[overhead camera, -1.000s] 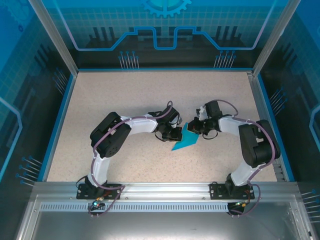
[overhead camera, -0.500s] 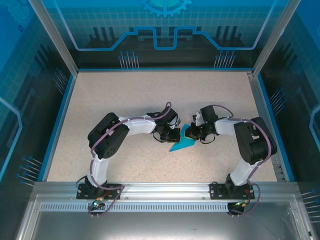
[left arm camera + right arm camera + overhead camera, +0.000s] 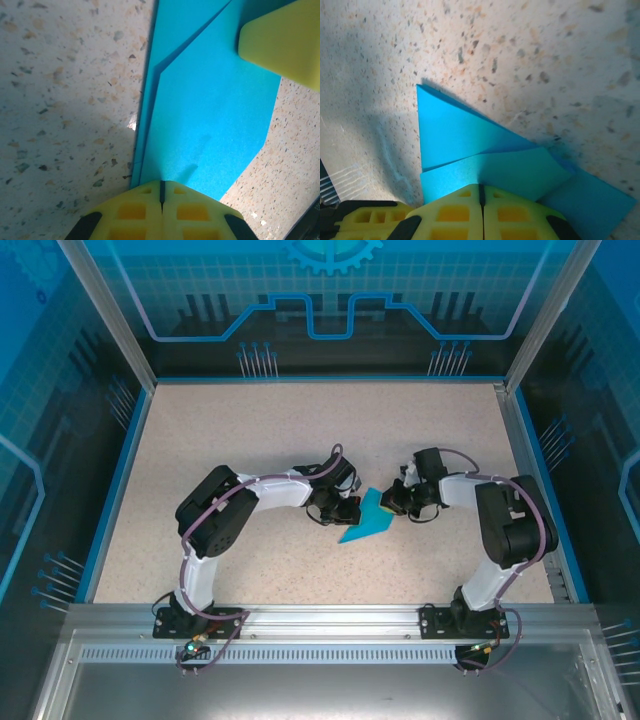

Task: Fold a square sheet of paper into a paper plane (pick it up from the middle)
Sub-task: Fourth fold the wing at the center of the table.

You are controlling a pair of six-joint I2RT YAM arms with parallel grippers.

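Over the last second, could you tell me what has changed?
The right gripper slid left over the blue paper, then eased partly back. Nothing was grasped or released. The left gripper stayed at the paper's left edge; both stayed shut; the paper barely shifted.

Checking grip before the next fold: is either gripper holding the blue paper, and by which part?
The right gripper seems to press on top of the folded blue paper, not hold it. The left gripper is shut at its edge; grip unclear.
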